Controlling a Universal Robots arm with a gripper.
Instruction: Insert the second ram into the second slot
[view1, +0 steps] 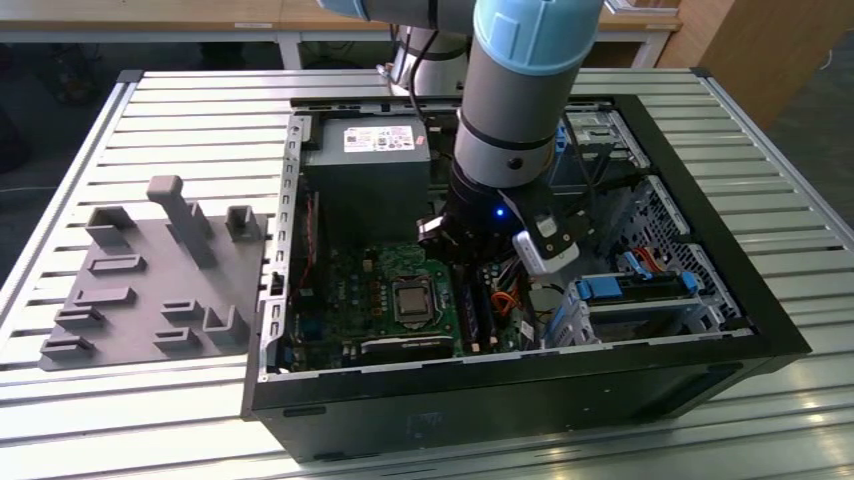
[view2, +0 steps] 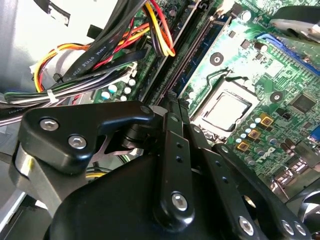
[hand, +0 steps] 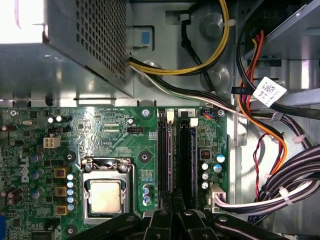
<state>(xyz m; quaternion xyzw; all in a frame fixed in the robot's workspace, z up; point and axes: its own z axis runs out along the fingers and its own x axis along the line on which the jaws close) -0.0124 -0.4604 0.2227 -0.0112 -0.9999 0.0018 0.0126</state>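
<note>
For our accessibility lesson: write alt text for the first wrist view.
Black gripper linkages reach down over the memory slots of a green motherboard, beside the silver processor. Above sits a metal power supply, with bundled coloured cables running alongside.

In the exterior view the arm (view1: 514, 120) runs off the top edge, and its wrist hides the gripper's fingertips and part of the motherboard (view1: 360, 295). In the first wrist view the gripper linkage (hand: 175, 222) covers the near ends of the memory slots (hand: 175, 150).
</note>
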